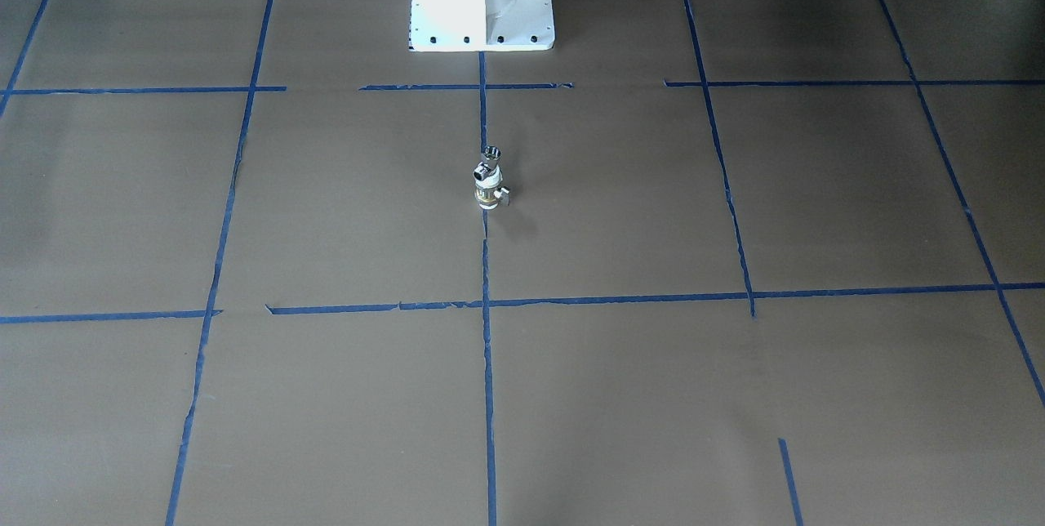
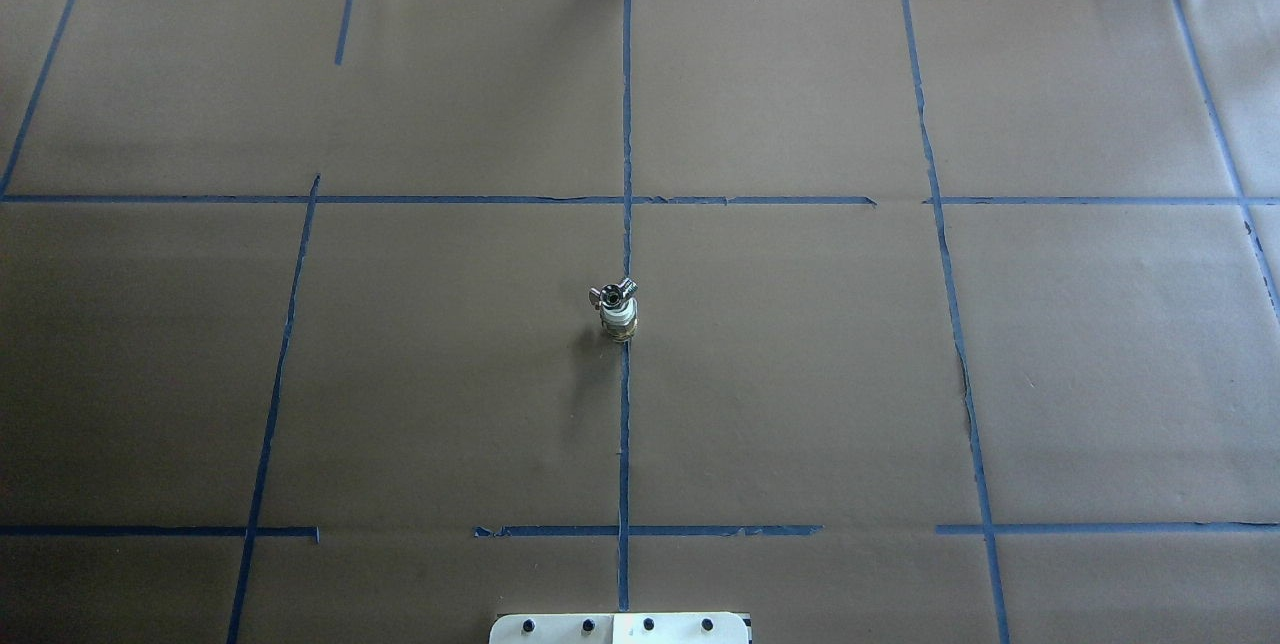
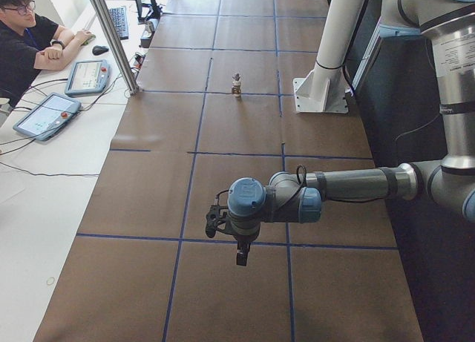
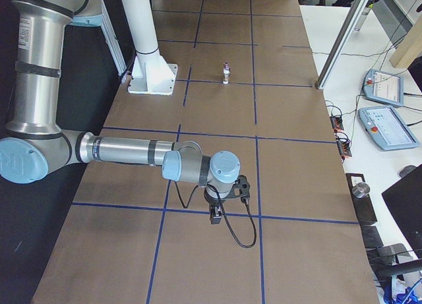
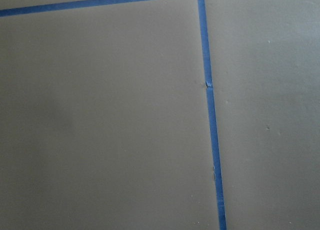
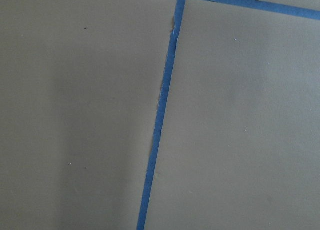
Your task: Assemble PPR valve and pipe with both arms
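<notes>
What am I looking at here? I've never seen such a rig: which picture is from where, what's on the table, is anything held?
It is a robot with two jointed arms at a paper-covered table marked with blue tape. Two pictures look down on it, one from behind the robot, one facing it; two look along it from either end; two come from wrist cameras and show only paper and tape. At the centre the chrome pipe sits on top of the PPR valve, standing upright. The left gripper and right gripper hang over the table's ends, far from them, nothing seen in either; open or shut, I cannot tell.
</notes>
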Robot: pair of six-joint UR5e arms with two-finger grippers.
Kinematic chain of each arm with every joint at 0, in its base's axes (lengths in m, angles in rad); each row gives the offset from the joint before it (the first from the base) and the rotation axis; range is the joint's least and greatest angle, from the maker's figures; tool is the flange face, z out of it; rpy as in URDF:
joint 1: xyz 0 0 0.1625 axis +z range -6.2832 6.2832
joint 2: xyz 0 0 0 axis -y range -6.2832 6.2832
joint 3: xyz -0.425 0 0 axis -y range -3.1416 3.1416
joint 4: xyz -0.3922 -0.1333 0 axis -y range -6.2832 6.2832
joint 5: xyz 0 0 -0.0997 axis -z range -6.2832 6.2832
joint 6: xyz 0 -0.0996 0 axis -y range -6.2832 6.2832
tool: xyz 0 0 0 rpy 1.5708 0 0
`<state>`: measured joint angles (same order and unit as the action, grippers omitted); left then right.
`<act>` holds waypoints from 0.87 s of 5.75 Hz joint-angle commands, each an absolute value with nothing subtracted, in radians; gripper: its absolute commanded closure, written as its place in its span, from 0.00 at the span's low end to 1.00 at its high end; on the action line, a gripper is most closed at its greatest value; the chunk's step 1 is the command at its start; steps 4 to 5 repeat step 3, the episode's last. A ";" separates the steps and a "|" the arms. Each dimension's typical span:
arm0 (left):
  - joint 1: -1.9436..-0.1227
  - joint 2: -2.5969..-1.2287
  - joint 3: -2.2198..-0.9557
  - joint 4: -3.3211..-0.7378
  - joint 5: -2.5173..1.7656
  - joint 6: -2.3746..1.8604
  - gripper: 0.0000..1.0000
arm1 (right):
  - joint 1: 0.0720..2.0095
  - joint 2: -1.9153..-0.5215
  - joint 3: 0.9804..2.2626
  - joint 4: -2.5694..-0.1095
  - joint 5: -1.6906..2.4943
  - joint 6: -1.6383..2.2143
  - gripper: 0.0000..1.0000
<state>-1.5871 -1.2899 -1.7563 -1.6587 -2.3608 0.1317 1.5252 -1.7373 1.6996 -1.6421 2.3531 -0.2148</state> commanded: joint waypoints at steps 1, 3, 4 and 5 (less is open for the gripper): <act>-1.585 -1.293 -1.756 -1.660 -2.362 0.132 0.00 | 1.520 -1.735 1.698 -1.641 2.350 -0.215 0.00; -1.583 -1.292 -1.756 -1.660 -2.362 0.132 0.00 | 1.514 -1.735 1.698 -1.643 2.350 -0.216 0.00; -1.583 -1.292 -1.756 -1.660 -2.362 0.132 0.00 | 1.514 -1.735 1.698 -1.643 2.350 -0.216 0.00; -1.583 -1.292 -1.756 -1.660 -2.362 0.132 0.00 | 1.514 -1.735 1.698 -1.643 2.350 -0.216 0.00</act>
